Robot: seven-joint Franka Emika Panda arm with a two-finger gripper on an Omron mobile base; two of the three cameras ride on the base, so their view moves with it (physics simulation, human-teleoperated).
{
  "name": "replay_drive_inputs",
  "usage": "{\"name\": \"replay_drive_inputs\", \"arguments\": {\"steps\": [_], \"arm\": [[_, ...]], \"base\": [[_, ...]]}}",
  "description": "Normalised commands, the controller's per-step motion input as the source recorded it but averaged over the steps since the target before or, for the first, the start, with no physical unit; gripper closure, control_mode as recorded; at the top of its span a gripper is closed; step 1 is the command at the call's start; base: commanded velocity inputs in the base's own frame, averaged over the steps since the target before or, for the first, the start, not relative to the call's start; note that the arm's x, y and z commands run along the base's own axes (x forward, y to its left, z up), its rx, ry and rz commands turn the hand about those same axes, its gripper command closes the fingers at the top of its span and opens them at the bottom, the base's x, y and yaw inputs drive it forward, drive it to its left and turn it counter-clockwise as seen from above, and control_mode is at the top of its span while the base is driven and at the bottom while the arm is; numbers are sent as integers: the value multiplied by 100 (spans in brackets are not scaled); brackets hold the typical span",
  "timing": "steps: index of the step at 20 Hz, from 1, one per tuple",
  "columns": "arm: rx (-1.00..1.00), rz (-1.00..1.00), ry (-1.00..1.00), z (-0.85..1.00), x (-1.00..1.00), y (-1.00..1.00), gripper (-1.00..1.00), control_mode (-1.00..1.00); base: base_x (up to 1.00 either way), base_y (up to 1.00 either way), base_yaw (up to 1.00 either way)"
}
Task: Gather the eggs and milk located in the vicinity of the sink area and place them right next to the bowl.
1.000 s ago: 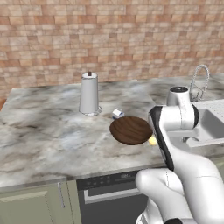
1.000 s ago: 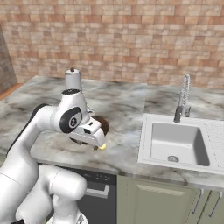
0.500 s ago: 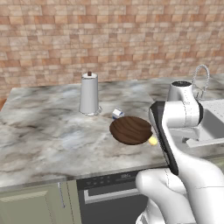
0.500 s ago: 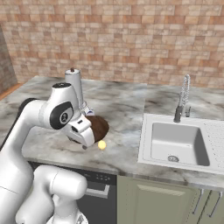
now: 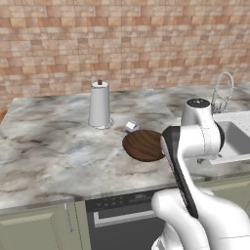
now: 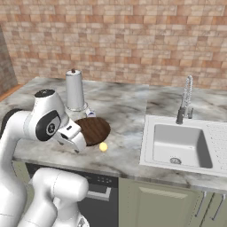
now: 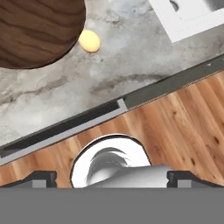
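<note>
Readable text: none.
Milk carton (image 5: 130, 127) shows blue markings, too small to read; dishwasher panel (image 5: 119, 200) carries faint marks, illegible.

A dark wooden bowl (image 6: 92, 130) shows clear grain on a veined marble counter (image 6: 124, 106). The egg (image 6: 103, 147) beside it looks smooth and matt.

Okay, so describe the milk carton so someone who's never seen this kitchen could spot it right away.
Start at the marble counter under the brick wall and find the tall white paper towel roll with the dark knob. Just in front of it, between the roll and the dark wooden bowl, sits the milk carton. It is white with blue markings and much shorter than the roll.
</note>
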Motion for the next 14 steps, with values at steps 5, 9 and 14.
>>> {"name": "replay_drive_inputs", "arguments": {"steps": [5,9,14], "arm": [[-1,8,0,0,0,3,-100,-100],[0,8,0,-1,0,0,-100,-100],[0,0,0,0,0,0,-100,-100]], "base": [[0,0,0],[0,0,0],[0,0,0]]}}
